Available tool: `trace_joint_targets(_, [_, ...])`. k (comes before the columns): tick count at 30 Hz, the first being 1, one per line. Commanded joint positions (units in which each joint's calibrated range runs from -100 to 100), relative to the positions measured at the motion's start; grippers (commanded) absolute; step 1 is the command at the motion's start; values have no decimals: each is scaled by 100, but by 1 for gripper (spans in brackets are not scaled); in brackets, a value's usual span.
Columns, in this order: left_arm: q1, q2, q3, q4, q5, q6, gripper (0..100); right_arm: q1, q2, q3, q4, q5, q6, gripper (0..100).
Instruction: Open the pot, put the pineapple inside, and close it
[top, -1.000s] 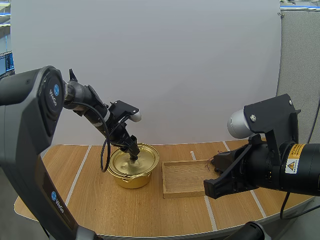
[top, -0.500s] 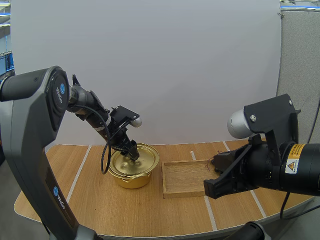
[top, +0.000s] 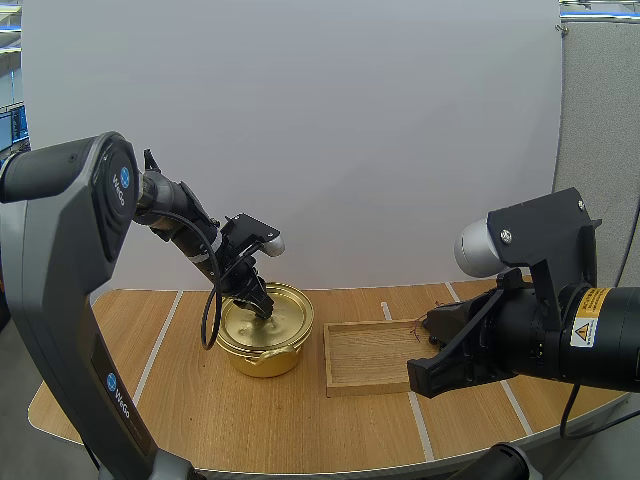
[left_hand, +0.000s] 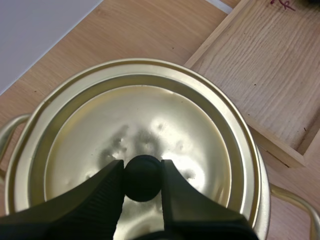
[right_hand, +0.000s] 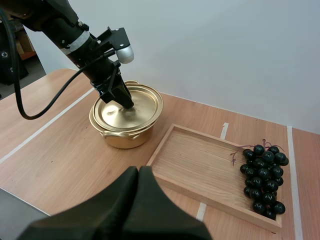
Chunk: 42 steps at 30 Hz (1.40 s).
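Currently your left gripper (left_hand: 142, 176) is clamped on the lid's black knob (left_hand: 142, 167), 1 finger on each side, tips pinching it. The gold lid (left_hand: 150, 120) is over the gold pot (top: 262, 355); you can't tell from these views whether it sits fully seated on the rim. The pot stands on the table (top: 250, 420), just beside the short end of the wooden tray (right_hand: 195, 160), not touching it.

Your right gripper (right_hand: 138, 172) has its 2 fingers pressed together into 1 dark wedge, holding nothing. It hovers above the table on the near side of the tray.

The fruit you have is a bunch of dark grapes (right_hand: 262, 180), lying in the tray at the end away from the pot, well apart from both grippers.
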Motion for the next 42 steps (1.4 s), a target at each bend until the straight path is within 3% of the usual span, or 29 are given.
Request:
trace_joint_targets(1, [-7, -165, 28, -85, 310, 31, 0, -18, -38, 5, 0, 0, 0, 0])
trace_joint_targets(10, [-7, -929, 28, -90, 750, 31, 0, -18, -38, 5, 0, 0, 0, 0])
trace_joint_targets(24, [-7, -638, 28, 520, 706, -158, 0, -18, -38, 5, 0, 0, 0, 0])
trace_joint_targets(36, [-7, -108, 28, 277, 748, -103, 0, -104, -38, 5, 0, 0, 0, 0])
trace_joint_targets(42, [-7, -60, 28, -426, 693, 124, 0, -104, -38, 5, 0, 0, 0, 0])
